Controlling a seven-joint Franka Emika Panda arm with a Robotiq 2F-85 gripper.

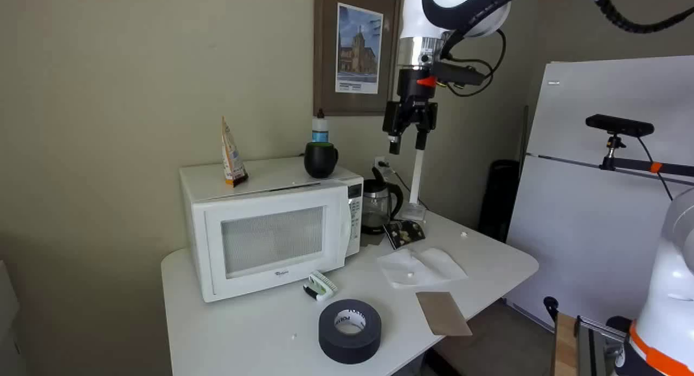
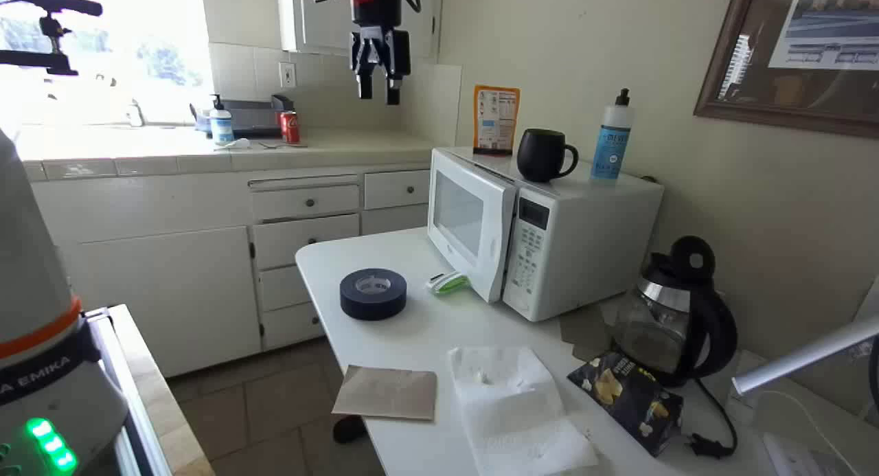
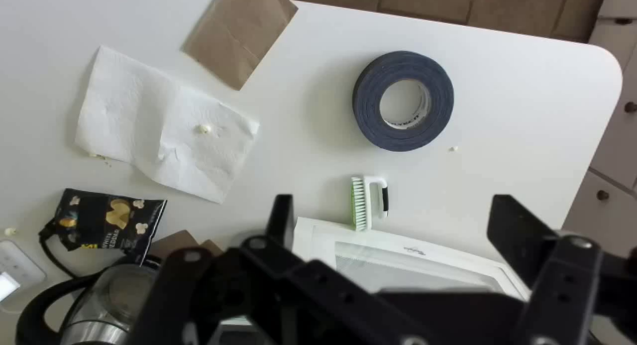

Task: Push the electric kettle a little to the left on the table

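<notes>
The electric kettle, glass with black lid, handle and base, stands upright on the white table beside the microwave. It shows in an exterior view [image 1: 373, 206], partly hidden by the microwave, and in an exterior view [image 2: 652, 332]. In the wrist view the kettle [image 3: 112, 292] is at the lower left, partly hidden by the gripper. The table [image 1: 244, 335] also shows in the wrist view [image 3: 298, 156]. My gripper [image 1: 407, 144] is open and empty, high above the table and apart from the kettle. It also shows in an exterior view [image 2: 379, 93] and the wrist view [image 3: 390, 210].
The white microwave [image 2: 590, 235] carries a dark mug [image 2: 542, 154], a soap bottle [image 2: 612, 143] and a pouch [image 2: 496, 119]. A black snack bag [image 2: 628, 400] lies against the kettle's front. A paper towel [image 2: 511, 407], tape roll [image 2: 364, 304], brush [image 3: 366, 200] and brown paper [image 2: 388, 393] lie around.
</notes>
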